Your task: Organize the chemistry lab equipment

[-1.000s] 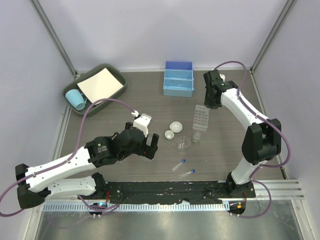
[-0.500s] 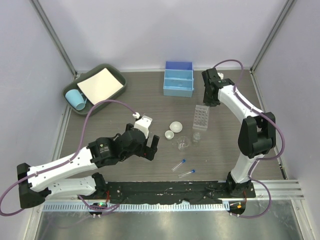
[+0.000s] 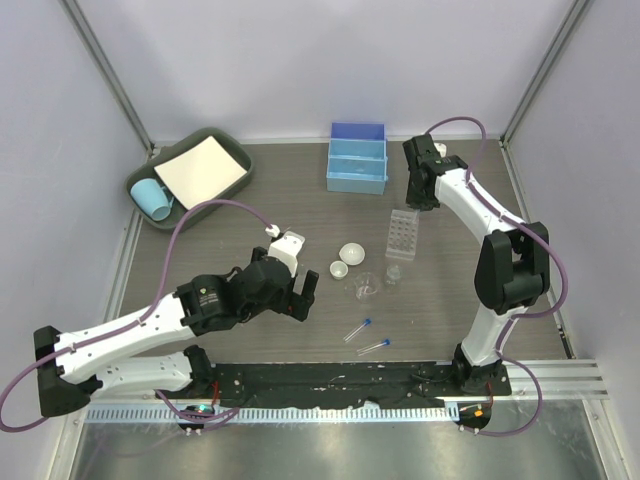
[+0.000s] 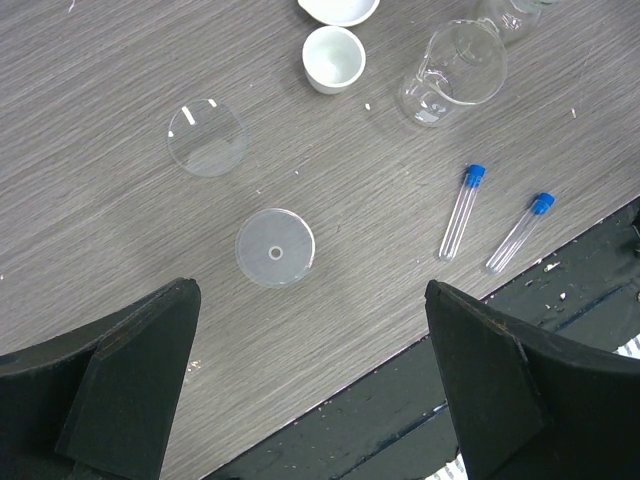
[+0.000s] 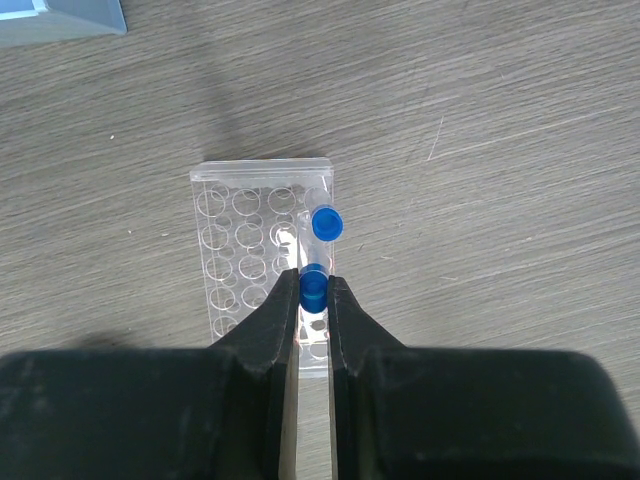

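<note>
My right gripper [image 5: 315, 284] is shut on a blue-capped tube [image 5: 313, 292] and holds it upright over the right edge of the clear perforated rack [image 5: 250, 250]. A second blue-capped tube [image 5: 326, 223] stands in the rack just beyond it. In the top view the right gripper [image 3: 414, 200] is at the rack's [image 3: 402, 236] far end. My left gripper [image 4: 309, 290] is open and empty above a clear round funnel [image 4: 275, 247]. Two blue-capped tubes [image 4: 461, 211] [image 4: 519, 231] lie near the front edge. A small beaker [image 4: 452, 74], a white dish [image 4: 333, 58] and a clear round glass [image 4: 207, 137] lie beyond.
A light-blue divided box [image 3: 357, 157] stands at the back centre. A grey tray [image 3: 190, 178] at the back left holds a white sheet and a light-blue cup [image 3: 152, 199]. The black base rail [image 3: 340, 378] runs along the front edge.
My right gripper has shifted slightly toward the far side with the tube in it. The left arm has barely moved.
</note>
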### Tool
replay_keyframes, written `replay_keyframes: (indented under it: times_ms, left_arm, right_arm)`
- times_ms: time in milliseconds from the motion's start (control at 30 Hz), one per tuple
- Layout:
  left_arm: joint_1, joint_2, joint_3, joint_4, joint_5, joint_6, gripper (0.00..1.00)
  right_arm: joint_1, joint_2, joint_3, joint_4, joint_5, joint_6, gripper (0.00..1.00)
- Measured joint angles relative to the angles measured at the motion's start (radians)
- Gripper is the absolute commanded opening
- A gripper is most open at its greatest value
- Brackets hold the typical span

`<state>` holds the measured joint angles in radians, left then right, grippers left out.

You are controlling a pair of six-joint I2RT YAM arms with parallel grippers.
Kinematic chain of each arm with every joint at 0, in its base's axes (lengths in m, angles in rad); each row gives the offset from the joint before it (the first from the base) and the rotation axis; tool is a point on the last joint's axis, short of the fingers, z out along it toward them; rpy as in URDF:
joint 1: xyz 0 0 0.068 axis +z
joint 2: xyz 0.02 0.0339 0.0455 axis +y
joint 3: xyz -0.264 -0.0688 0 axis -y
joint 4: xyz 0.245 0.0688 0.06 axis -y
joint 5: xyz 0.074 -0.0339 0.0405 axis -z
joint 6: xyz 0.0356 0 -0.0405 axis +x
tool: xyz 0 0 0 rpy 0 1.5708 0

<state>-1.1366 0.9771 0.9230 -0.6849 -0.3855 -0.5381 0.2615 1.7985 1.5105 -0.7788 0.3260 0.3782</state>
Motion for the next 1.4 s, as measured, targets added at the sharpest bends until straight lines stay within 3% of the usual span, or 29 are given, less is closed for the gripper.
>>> replay_keyframes:
  times_ms: [1400]
  left_arm:
    - [0.0, 0.0, 0.0, 0.0, 0.0, -0.001, 1.0]
  right_arm:
    - [0.0, -0.055, -0.077, 0.017, -0.007, -0.002, 0.01]
